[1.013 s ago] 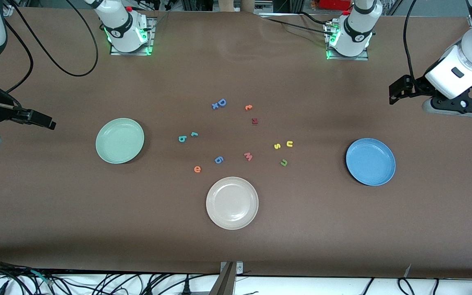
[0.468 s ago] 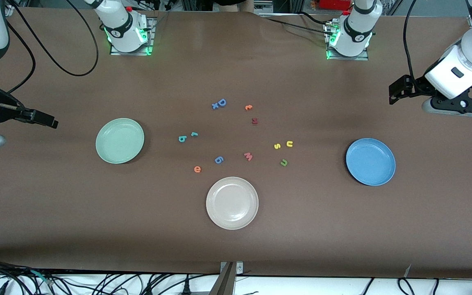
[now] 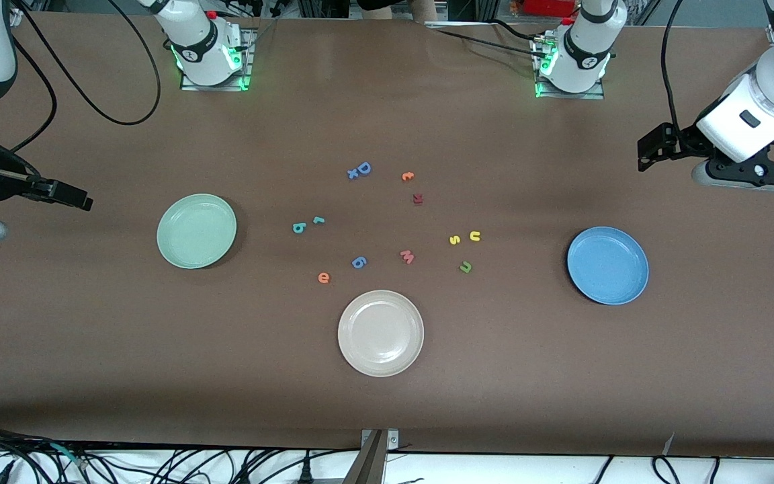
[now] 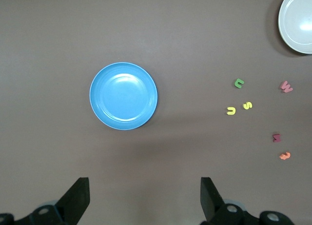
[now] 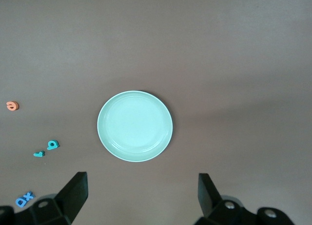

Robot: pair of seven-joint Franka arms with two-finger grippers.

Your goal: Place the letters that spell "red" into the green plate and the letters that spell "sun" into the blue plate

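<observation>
No letter moved yet. Left gripper (image 3: 643, 156) and right gripper (image 3: 78, 199) hung apparently wide open, empty; next, descend onto a letter.

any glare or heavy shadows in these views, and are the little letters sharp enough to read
Front view: even light, a faint sheen on the table near the arm bases, a soft shadow beside the green plate; letters are small but colours read clearly. Left wrist view: mild highlight on the blue plate, sharp. Right wrist view: a soft shadow band crosses the table, no blur.
</observation>
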